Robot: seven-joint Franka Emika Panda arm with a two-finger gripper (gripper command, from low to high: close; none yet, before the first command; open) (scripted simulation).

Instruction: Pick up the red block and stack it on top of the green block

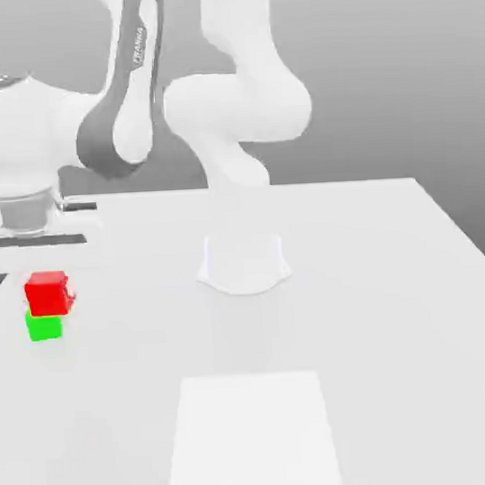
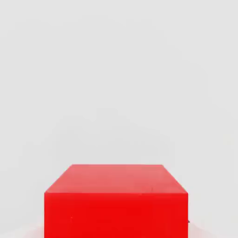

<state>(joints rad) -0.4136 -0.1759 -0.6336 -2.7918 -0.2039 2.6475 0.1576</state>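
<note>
Clenching the red block (image 1: 48, 294) in the gripper (image 1: 49, 291) directly over the green block (image 1: 45, 327), near the table's (image 1: 391, 329) edge at the exterior view's left, probably to steady the stack before release.

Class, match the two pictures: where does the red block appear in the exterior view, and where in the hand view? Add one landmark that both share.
Exterior view: the red block is near the picture's left edge, a little below mid-height, directly above the green block.
Hand view: the red block shows large at.
Shared landmark: the pale tabletop, seen around the block in both.
</note>
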